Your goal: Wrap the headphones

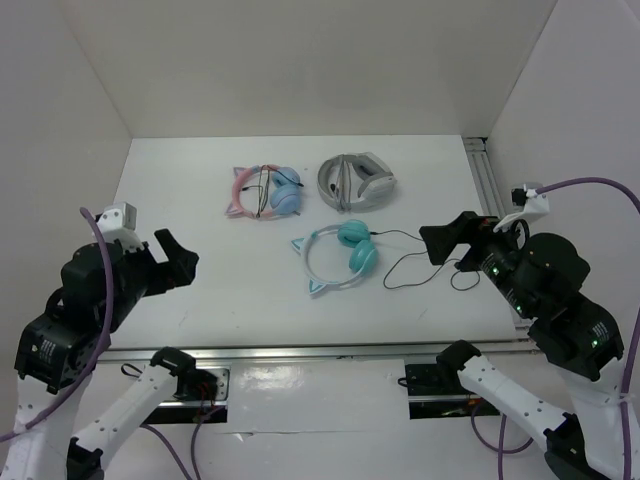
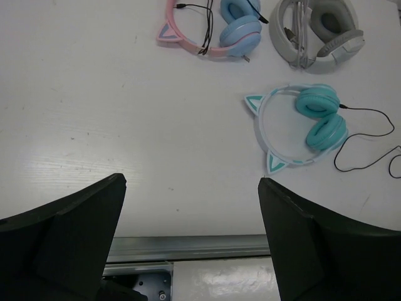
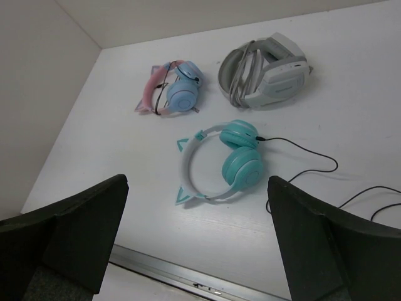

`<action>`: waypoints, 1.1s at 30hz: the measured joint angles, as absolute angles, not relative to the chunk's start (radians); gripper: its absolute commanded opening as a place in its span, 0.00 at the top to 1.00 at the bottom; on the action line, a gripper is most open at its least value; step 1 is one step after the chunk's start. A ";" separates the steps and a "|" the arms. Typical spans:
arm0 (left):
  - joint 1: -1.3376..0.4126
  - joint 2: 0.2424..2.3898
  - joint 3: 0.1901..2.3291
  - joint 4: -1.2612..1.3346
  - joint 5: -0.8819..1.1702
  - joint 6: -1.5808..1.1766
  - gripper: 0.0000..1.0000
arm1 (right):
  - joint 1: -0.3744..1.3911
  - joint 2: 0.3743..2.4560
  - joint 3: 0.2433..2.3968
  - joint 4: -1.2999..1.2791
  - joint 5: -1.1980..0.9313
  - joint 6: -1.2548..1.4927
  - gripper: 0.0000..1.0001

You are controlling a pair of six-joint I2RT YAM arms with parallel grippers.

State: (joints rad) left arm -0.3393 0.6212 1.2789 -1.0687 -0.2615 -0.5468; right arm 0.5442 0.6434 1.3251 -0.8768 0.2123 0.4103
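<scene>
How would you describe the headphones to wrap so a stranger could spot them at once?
On the white table, three headsets lie toward the far side. The headphones to wrap lie closest to the near edge, in front of the pink pair and the grey pair. They alone are teal, their black cable trailing loose to the right.

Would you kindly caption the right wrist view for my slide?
Open right gripper facing teal headphones with loose black cable; pink-and-blue headset and grey headset beyond.
</scene>
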 measured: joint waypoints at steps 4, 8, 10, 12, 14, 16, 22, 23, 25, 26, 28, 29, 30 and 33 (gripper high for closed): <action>-0.339 0.574 1.243 -1.025 -0.219 -0.544 0.00 | 0.545 0.642 1.326 -0.876 0.199 0.408 0.00; -0.339 0.517 1.204 -0.979 -0.156 -0.526 0.00 | 0.545 0.606 1.311 -0.849 0.142 0.408 0.00; -0.339 0.512 1.187 -0.955 -0.117 -0.529 0.00 | 0.545 0.576 1.303 -0.844 0.138 0.413 0.00; -0.339 0.514 1.151 -0.915 -0.070 -0.540 0.00 | 0.542 0.553 1.301 -0.829 0.141 0.414 0.00; -0.339 0.518 1.085 -0.858 -0.017 -0.566 0.00 | 0.537 0.543 1.298 -0.808 0.144 0.414 0.00; -0.339 0.532 0.988 -0.770 0.044 -0.599 0.00 | 0.536 0.547 1.295 -0.802 0.161 0.415 0.00; -0.410 0.803 0.725 -0.477 0.145 -0.727 0.00 | 0.525 0.653 1.235 -0.803 0.250 0.445 0.00; -0.446 0.857 0.720 -0.466 0.124 -0.744 0.00 | 0.523 0.675 1.211 -0.804 0.263 0.449 0.00; -0.563 0.989 0.756 -0.457 0.044 -0.787 0.00 | 0.518 0.700 1.176 -0.813 0.281 0.453 0.00; -0.624 1.063 0.799 -0.456 0.008 -0.803 0.00 | 0.517 0.712 1.163 -0.815 0.287 0.456 0.00; -0.724 1.206 0.889 -0.437 -0.066 -0.852 0.00 | 0.517 0.723 1.148 -0.821 0.296 0.459 0.00; -0.754 1.259 0.918 -0.418 -0.091 -0.873 0.00 | 0.517 0.722 1.146 -0.821 0.296 0.460 0.00; -0.775 1.305 0.938 -0.398 -0.115 -0.891 0.00 | 0.517 0.717 1.146 -0.820 0.296 0.461 0.00; -0.787 1.410 0.960 -0.369 -0.187 -0.934 0.05 | 0.513 0.696 1.146 -0.822 0.289 0.463 0.00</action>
State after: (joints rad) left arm -0.7872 1.4101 0.9600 -0.3695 -0.1871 -0.9337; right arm 0.5133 0.6960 1.1461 -0.8215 0.2893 0.4625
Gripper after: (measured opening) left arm 0.987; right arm 0.995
